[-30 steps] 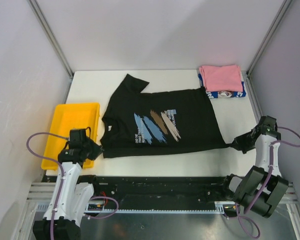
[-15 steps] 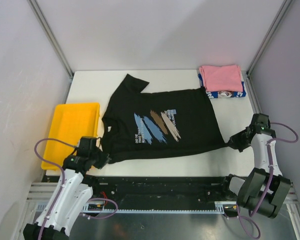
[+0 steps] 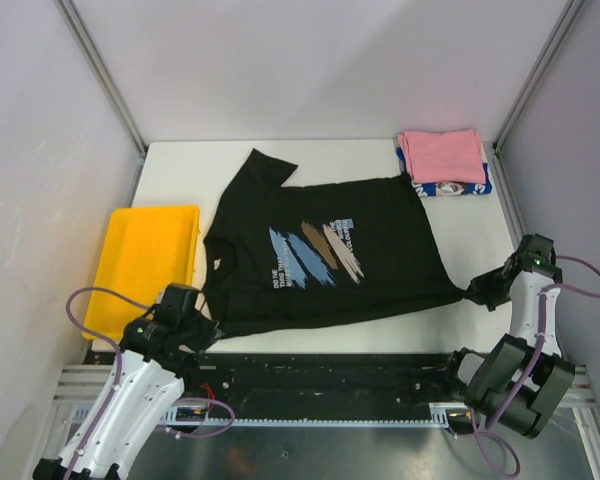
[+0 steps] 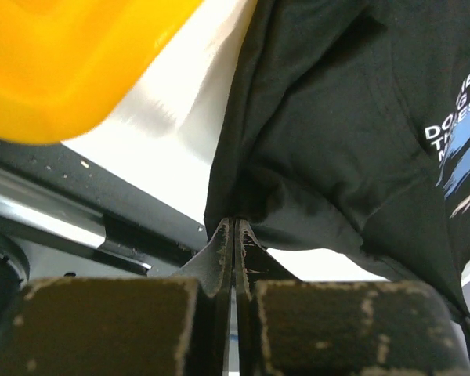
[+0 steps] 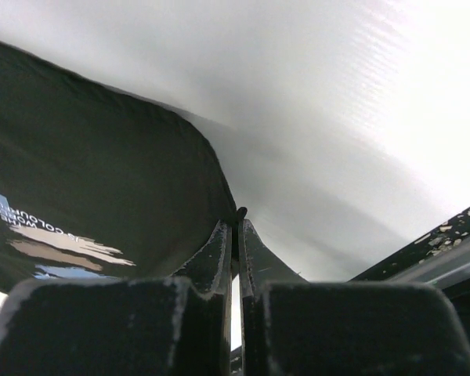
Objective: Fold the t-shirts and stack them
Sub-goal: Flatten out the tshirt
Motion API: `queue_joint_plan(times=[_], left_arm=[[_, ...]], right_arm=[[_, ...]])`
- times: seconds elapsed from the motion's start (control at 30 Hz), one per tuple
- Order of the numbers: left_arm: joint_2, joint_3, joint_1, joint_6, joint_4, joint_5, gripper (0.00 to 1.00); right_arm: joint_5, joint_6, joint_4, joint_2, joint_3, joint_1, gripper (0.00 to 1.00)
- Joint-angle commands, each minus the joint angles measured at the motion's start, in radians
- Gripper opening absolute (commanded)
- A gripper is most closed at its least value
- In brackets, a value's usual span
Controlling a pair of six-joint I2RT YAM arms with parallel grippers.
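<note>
You have the black t-shirt [image 3: 325,250] spread print-up across the middle of the table [image 3: 470,235]. Your left gripper [image 4: 234,235] pinches its near-left corner, jaws clamped on the cloth. Your right gripper [image 5: 236,227] grips the near-right corner the same way. The pink t-shirt [image 3: 442,155] lies folded on the blue-and-white t-shirt [image 3: 462,188] at the far right corner. The yellow tray [image 3: 140,265] sits at the left.

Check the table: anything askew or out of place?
Nothing spilled or damaged. The black t-shirt lies skewed, its far sleeve jutting out, near corners pinched by the left gripper and right gripper. The blue-and-white t-shirt peeks from under the pink t-shirt.
</note>
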Motion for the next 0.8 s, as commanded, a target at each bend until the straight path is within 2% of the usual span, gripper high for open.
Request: queue_joint_plan(times=[0.0, 0.17, 0.23, 0.33, 0.4, 0.53, 0.77], left_arm=[[-0.012, 0.091, -0.041, -0.036, -0.090, -0.012, 0.00], [0.002, 0.115, -0.052, 0.002, -0.116, 0.003, 0.02], [0.007, 0.111, -0.054, 0.035, -0.116, 0.035, 0.16], [-0.002, 0.116, -0.055, 0.087, -0.116, 0.096, 0.43], [-0.034, 0.150, -0.055, 0.106, -0.116, 0.103, 0.51], [-0.013, 0.224, -0.054, 0.134, -0.105, 0.052, 0.51], [0.266, 0.256, -0.054, 0.235, 0.065, -0.108, 0.39]], right_arm=[[-0.007, -0.049, -0.007, 0.006, 0.002, -0.051, 0.00], [-0.027, -0.068, -0.005, 0.020, 0.002, -0.064, 0.00], [-0.031, -0.075, -0.010, 0.014, 0.001, -0.069, 0.00], [-0.049, -0.080, -0.009, 0.006, 0.002, -0.077, 0.00], [-0.061, -0.078, -0.007, 0.005, 0.002, -0.079, 0.00], [-0.085, -0.077, -0.003, 0.003, 0.001, -0.079, 0.00], [-0.096, -0.086, -0.004, -0.004, 0.002, -0.076, 0.00]])
